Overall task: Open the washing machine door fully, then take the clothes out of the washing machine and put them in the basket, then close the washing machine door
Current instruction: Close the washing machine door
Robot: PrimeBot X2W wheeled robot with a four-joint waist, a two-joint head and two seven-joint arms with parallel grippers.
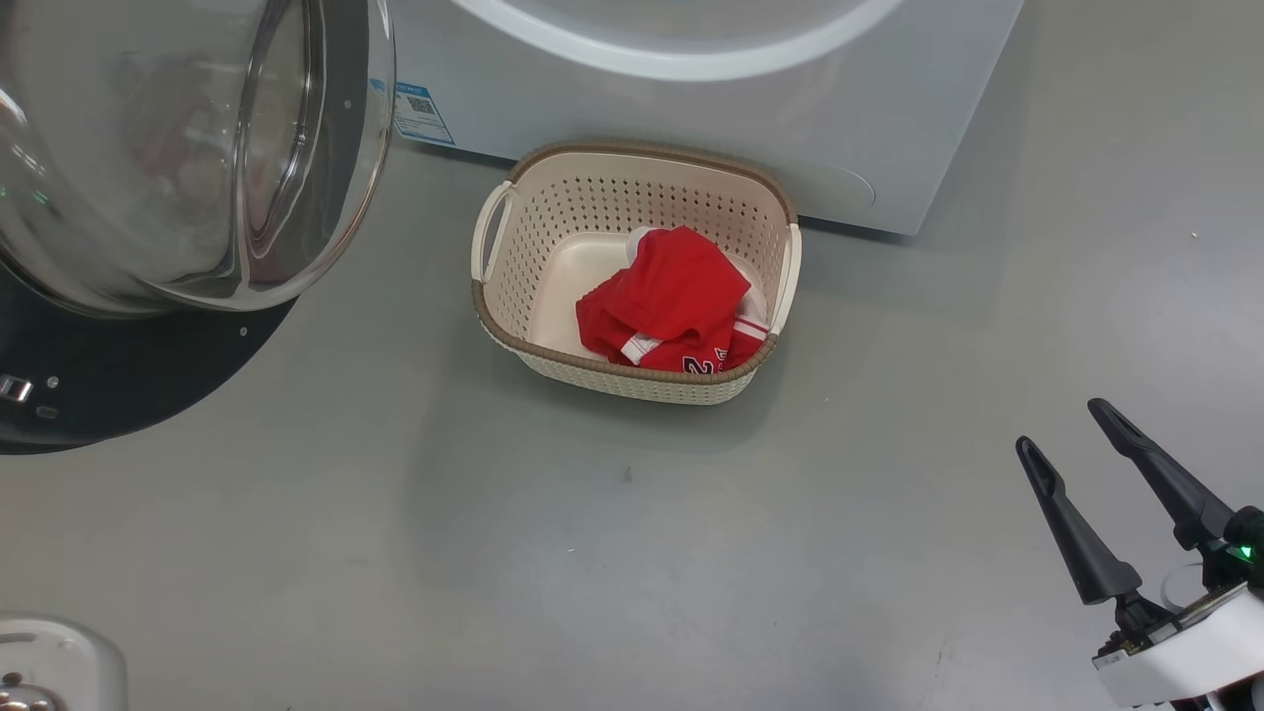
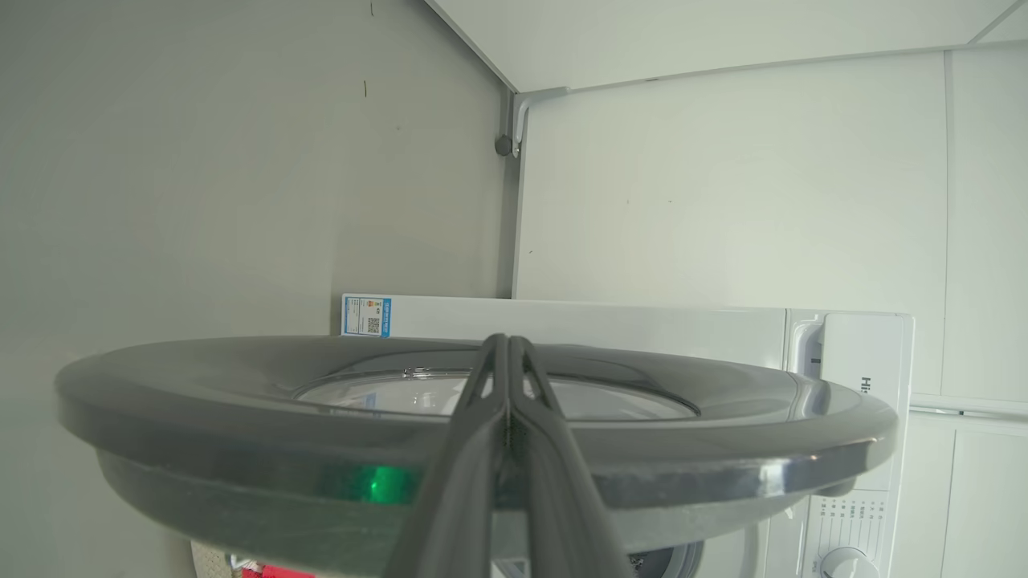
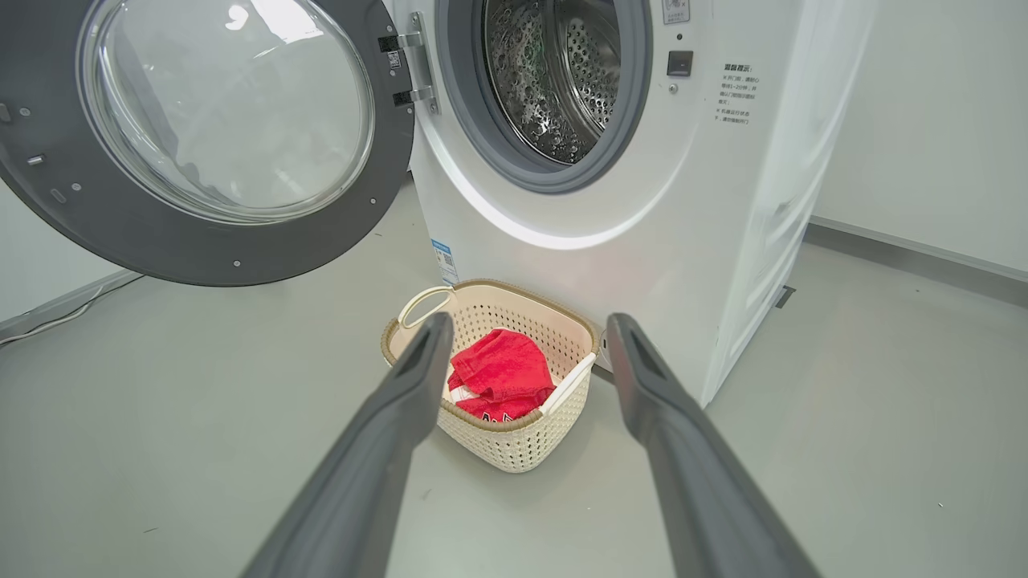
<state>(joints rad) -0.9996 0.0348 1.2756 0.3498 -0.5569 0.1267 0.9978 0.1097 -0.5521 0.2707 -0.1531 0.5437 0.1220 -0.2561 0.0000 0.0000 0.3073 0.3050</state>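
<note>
The washing machine door (image 1: 148, 158) stands swung open at the upper left, its clear glass bowl bulging out of the black rim. Below the white washing machine (image 1: 691, 109) sits the cream basket (image 1: 632, 150) on the floor, with red and white clothes (image 1: 671, 301) inside. My right gripper (image 1: 1065, 430) is open and empty at the lower right, well back from the basket (image 3: 514, 445), clothes (image 3: 502, 373) and steel drum (image 3: 562, 80). My left gripper (image 2: 507, 341) is shut, its fingers lying across the door's (image 2: 241, 401) chrome edge; whether they touch it I cannot tell.
Grey floor spreads around the basket. White walls stand behind and to the right of the machine (image 2: 642, 329). A cable (image 3: 56, 317) runs along the baseboard under the open door (image 3: 161, 249). A pale part of my body (image 1: 49, 662) shows at the lower left.
</note>
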